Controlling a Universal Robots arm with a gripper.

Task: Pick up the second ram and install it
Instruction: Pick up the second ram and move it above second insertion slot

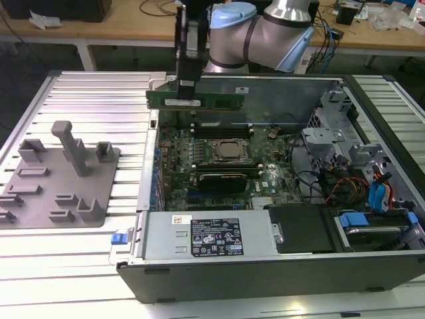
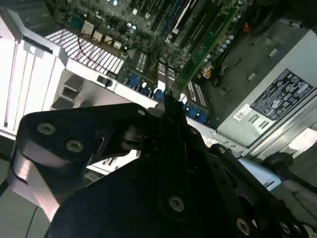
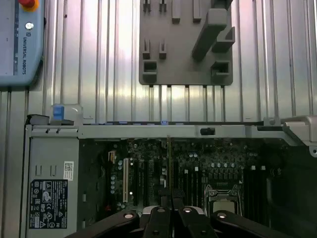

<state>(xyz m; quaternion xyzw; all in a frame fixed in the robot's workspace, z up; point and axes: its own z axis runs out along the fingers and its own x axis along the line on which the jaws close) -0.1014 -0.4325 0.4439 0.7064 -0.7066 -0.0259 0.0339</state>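
Exterior view: gripper clamps the second ram above the motherboard, grey fixture well aside.

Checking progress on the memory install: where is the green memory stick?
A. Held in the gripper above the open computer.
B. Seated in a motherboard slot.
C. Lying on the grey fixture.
A: the gripper clamps the memory stick, which hangs level above the computer.

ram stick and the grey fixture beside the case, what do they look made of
Ram stick: green circuit-board laminate, likely fibreglass, slightly glossy, with a white label. Grey fixture: apparently matte plastic; uniform dull grey, blocky posts, without the metallic sheen of the ribbed table.
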